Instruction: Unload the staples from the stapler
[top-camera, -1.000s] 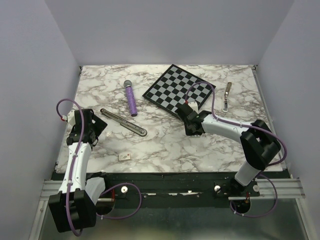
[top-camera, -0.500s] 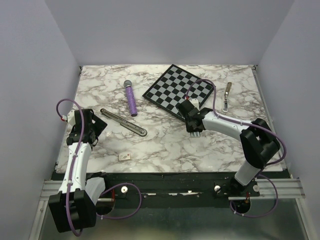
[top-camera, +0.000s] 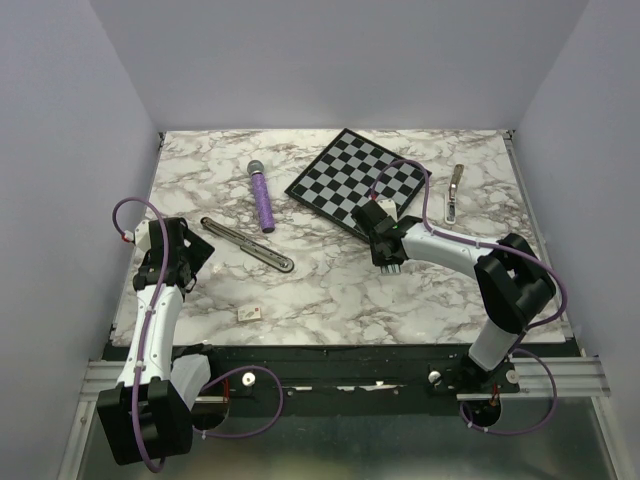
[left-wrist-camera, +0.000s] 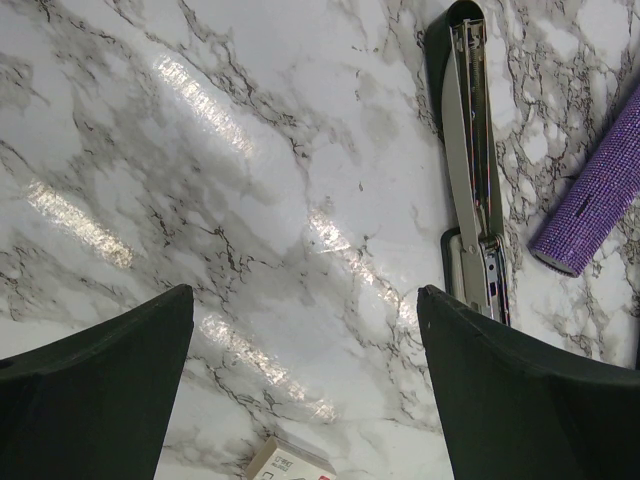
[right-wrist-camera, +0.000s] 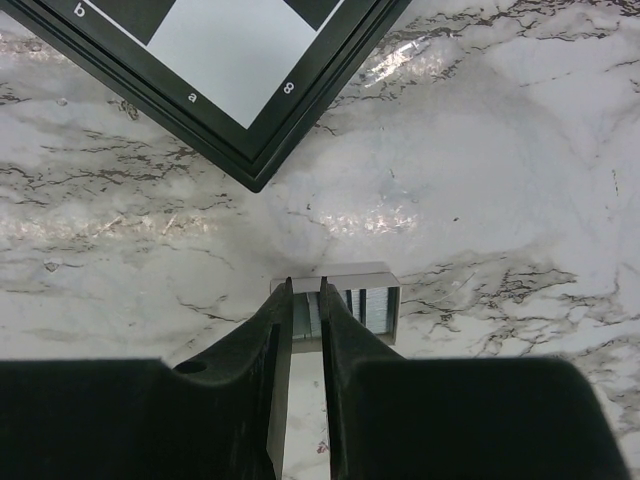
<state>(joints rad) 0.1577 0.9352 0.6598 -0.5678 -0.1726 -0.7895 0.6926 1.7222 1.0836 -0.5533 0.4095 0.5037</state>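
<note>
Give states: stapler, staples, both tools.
stapler: lying opened out flat, magazine exposed
staple strip: out of the stapler, loose block
left tool: wide open, empty
right tool: nearly closed, tips at the staple strip; grip unclear

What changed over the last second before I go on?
The right arm's elbow swung slightly left, and the right gripper edged toward the chessboard, jaws narrowing a touch over a small silver piece; grip unclear. The open left gripper, stapler, purple cylinder and metal bar stayed put.
</note>
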